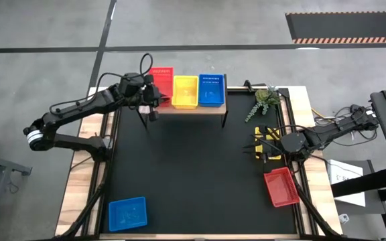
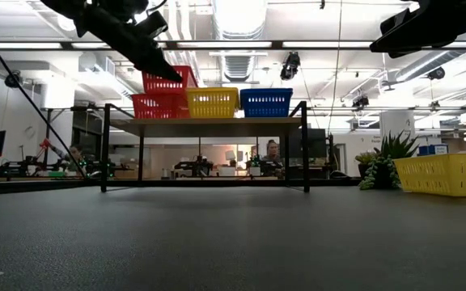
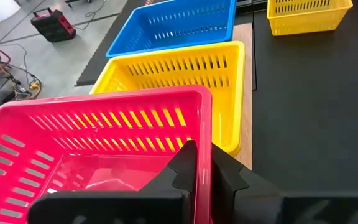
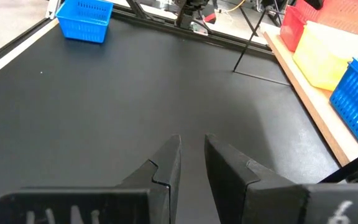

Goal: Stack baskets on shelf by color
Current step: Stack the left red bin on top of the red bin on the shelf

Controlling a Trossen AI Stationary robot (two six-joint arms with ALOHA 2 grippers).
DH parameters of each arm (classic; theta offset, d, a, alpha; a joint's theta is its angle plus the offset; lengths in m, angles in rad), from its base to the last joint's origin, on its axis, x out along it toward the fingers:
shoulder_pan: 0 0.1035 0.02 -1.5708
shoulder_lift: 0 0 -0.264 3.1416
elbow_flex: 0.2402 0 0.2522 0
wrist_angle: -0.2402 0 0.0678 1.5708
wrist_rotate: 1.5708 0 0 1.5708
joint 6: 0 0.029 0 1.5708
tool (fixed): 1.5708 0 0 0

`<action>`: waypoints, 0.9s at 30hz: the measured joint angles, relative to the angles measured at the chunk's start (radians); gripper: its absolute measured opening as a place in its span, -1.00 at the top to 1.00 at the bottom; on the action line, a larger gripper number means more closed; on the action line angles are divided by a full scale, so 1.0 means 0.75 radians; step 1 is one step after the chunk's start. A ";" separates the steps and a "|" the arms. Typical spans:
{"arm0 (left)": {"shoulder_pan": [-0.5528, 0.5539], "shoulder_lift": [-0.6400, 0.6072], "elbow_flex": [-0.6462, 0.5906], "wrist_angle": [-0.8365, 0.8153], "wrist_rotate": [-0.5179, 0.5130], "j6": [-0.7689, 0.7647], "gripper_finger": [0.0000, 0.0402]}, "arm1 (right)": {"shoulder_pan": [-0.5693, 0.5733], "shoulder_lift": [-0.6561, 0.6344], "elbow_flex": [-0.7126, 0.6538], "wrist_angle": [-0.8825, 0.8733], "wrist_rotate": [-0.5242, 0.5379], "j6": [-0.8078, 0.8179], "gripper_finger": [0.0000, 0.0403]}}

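Note:
The shelf (image 1: 206,109) stands at the table's far edge with red baskets (image 1: 161,73) on its left end, a yellow basket (image 1: 185,92) in the middle and a blue basket (image 1: 211,90) on the right. My left gripper (image 3: 201,152) is shut on the upper red basket (image 2: 168,81), which sits tilted over a lower red basket (image 2: 154,106). My right gripper (image 4: 191,146) hangs raised over the table's right side, its fingers a narrow gap apart and empty. A loose yellow basket (image 1: 268,137), red basket (image 1: 281,186) and blue basket (image 1: 127,213) lie on the table. My left gripper holds the upper red basket by its wall (image 3: 205,118), at the rim. One finger (image 3: 185,165) is inside the basket and one (image 3: 229,174) outside. The fingers come slanting down from the table's left. The basket is tilted, its lower part in the red basket beneath.
A small potted plant (image 1: 265,100) stands at the far right of the table, next to the shelf. The black table top between the shelf and the near edge is bare (image 1: 193,174) but for the loose baskets. People and desks show in the room behind the shelf.

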 joint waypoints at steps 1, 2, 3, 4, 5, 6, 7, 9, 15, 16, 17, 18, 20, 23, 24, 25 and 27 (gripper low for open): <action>0.000 -0.001 0.000 0.000 0.000 0.001 0.98 | 0.000 0.000 0.000 0.000 0.000 0.000 0.69; 0.000 -0.001 0.000 -0.001 0.000 0.001 0.98 | 0.000 0.000 0.000 0.000 0.000 0.000 0.69; 0.000 -0.001 0.000 -0.005 0.000 0.001 0.98 | 0.000 0.000 0.000 0.000 0.000 0.002 0.69; 0.000 -0.001 0.000 -0.011 -0.001 0.002 0.98 | 0.000 0.000 0.000 0.000 0.000 0.003 0.69; 0.000 -0.001 -0.002 -0.012 -0.001 0.004 0.98 | 0.000 0.000 0.000 0.000 0.000 0.003 0.69; 0.000 -0.001 -0.002 -0.011 -0.003 0.005 0.98 | 0.000 0.000 0.000 0.000 0.000 0.003 0.69; 0.000 -0.001 -0.002 -0.012 -0.006 0.005 0.98 | 0.000 0.000 0.000 0.000 0.000 0.004 0.69; 0.000 -0.001 -0.002 -0.012 -0.013 0.016 0.98 | 0.000 0.000 0.000 0.000 0.000 0.004 0.69; 0.000 -0.001 -0.002 -0.017 -0.013 0.074 0.98 | 0.000 0.000 0.000 0.000 0.000 0.006 0.69; 0.000 -0.001 -0.002 -0.021 -0.013 0.075 0.98 | 0.000 0.000 0.000 0.000 0.000 0.014 0.69; 0.000 -0.002 -0.001 -0.026 -0.013 0.075 0.98 | 0.000 0.000 0.000 -0.001 0.000 0.015 0.69; 0.001 -0.003 0.001 -0.037 -0.013 0.076 0.98 | 0.000 0.000 0.000 0.000 0.000 0.015 0.69; 0.012 -0.004 0.003 -0.068 -0.013 0.077 0.98 | 0.000 0.000 0.000 -0.001 0.000 0.015 0.69; 0.022 -0.004 0.003 -0.079 -0.014 0.077 0.98 | 0.000 0.000 0.000 -0.001 0.000 0.015 0.69; 0.027 -0.004 0.006 -0.079 -0.013 0.077 0.98 | 0.000 0.000 0.000 -0.001 0.000 0.015 0.69; 0.030 -0.005 0.008 -0.079 -0.013 0.077 0.98 | 0.000 0.000 0.000 -0.001 0.000 0.015 0.69; 0.032 -0.005 0.015 -0.080 -0.013 0.077 0.98 | 0.000 0.000 0.000 -0.001 0.000 0.015 0.69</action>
